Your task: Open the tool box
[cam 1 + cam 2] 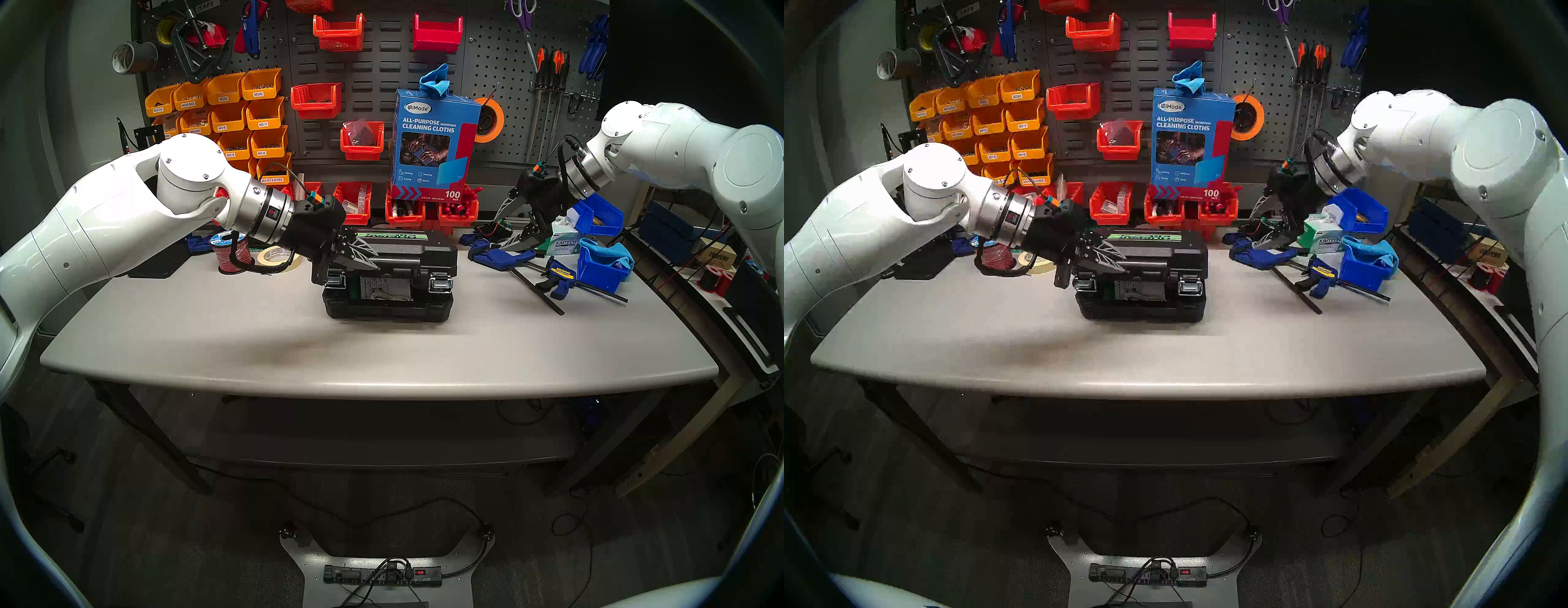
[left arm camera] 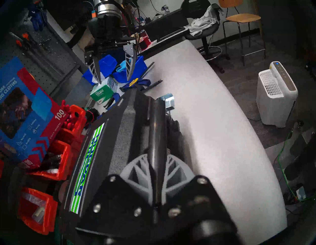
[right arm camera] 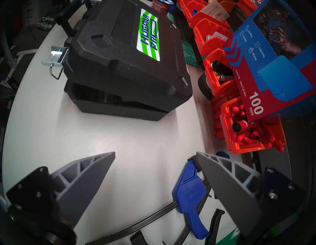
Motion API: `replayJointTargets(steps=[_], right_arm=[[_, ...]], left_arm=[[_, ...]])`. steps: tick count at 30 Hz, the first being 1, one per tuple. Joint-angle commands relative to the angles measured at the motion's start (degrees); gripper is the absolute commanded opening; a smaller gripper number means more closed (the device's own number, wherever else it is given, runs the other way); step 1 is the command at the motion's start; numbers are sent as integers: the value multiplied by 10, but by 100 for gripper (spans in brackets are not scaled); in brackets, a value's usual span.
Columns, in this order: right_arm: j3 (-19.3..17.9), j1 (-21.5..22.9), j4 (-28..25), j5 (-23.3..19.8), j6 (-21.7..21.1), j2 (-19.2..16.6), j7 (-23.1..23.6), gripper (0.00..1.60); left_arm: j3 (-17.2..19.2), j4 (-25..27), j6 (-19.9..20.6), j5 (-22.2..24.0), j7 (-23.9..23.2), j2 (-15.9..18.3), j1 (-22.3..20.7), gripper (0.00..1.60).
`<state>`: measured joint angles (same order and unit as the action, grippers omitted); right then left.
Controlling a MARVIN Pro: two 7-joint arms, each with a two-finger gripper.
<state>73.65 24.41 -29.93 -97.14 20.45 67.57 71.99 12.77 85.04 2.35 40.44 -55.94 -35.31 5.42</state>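
**Two tools, one lid lifted**

The left tool (image 1: 360,259) is clamped on the black handle (image 2: 156,136) of the tool box (image 1: 388,276), whose lid stands partly raised at the surface (image 1: 254,339) centre. At three o'clock, the right tool (image 1: 515,220) hangs wide apart above blue clamps (image 1: 500,254).

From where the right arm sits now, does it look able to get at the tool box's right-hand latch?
Probably yes. The right gripper hangs open above the blue clamps, and the latch on the tool box sticks out uncovered, nothing between them.
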Motion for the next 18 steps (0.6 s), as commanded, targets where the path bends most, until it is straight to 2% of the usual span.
replayJointTargets(steps=[1,10,18], right_arm=[[0,8,5,0,-1,-1,-1,160],[0,7,5,-1,-1,-1,-1,160],[0,7,6,-1,-1,-1,0,160]], left_arm=[[40,-30,-2,14,11,1,-40,0],[67,-110,14,20,20,-23,-70,0],[81,-198,43,26,10,-72,-96,0]])
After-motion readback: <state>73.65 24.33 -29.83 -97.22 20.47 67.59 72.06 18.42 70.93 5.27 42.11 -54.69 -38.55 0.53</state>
